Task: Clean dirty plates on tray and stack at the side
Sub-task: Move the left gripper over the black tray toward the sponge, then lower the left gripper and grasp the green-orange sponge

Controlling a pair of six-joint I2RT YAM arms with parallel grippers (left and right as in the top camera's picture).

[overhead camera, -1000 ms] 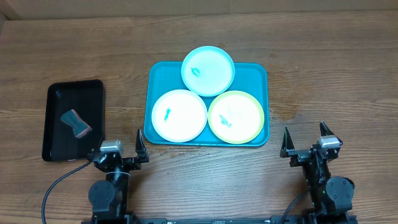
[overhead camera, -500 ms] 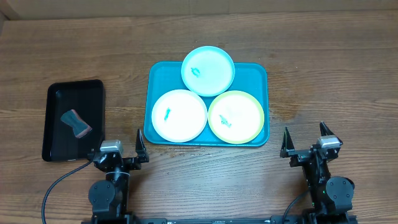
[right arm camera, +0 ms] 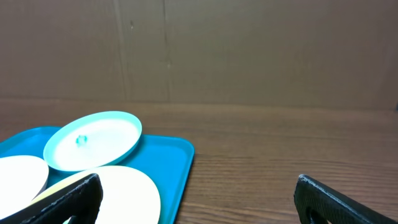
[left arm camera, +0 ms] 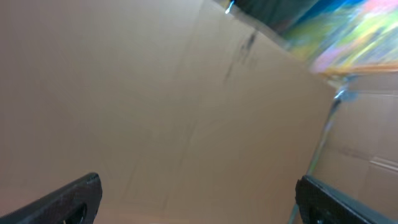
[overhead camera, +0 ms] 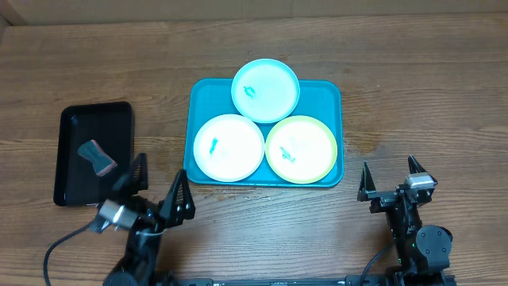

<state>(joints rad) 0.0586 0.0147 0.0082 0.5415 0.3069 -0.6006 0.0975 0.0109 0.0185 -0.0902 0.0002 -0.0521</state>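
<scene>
The turquoise tray (overhead camera: pixel 324 98) lies at the table's middle with three plates on it. The pale blue plate (overhead camera: pixel 266 90) rests at the back, overlapping the rim. In front of it sit the white plate (overhead camera: pixel 228 147) on the left and the yellow-green plate (overhead camera: pixel 302 149) on the right. Each carries small teal smears. My left gripper (overhead camera: pixel 159 187) is open and empty, near the tray's front left corner; its wrist view shows mostly blurred cardboard. My right gripper (overhead camera: pixel 390 181) stands open and empty off the tray's front right. Its view shows the pale blue plate (right arm camera: pixel 93 148) and the tray (right arm camera: pixel 180 155).
A black tray (overhead camera: pixel 111 119) lies at the left with a small grey-brown block (overhead camera: pixel 97 157) in it. A cardboard wall (right arm camera: pixel 249 50) closes the far side. Bare wooden tabletop (overhead camera: pixel 421 95) stretches to the right of the turquoise tray.
My left arm has risen from rest and swung its gripper up, still open. The right arm and the plates have not moved.
</scene>
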